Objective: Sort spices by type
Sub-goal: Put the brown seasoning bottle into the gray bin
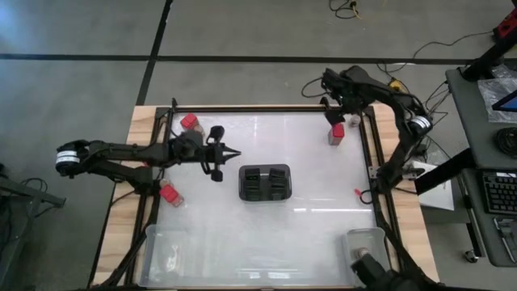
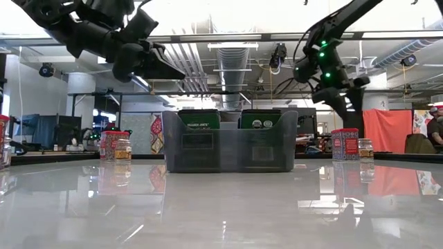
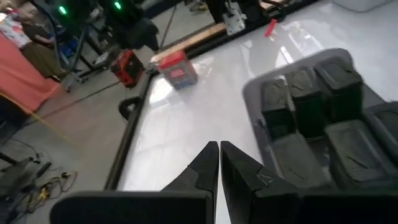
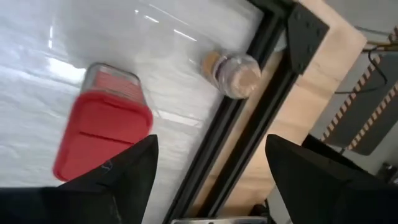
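1. White glossy table (image 1: 307,153) framed by black rails, workshop behind; dark slotted holder (image 1: 265,183) near centre.
2. Right gripper (image 4: 208,168) hovering at the far right corner, fingers spread wide over a red spice box (image 4: 102,127) and small round jar (image 4: 235,74) beside the rail.
3. Left gripper (image 1: 234,153) raised beside the holder, fingers together, empty.
4. Risk, as a judgement: descending off-centre, nudging the jar against the rail or toppling the box.
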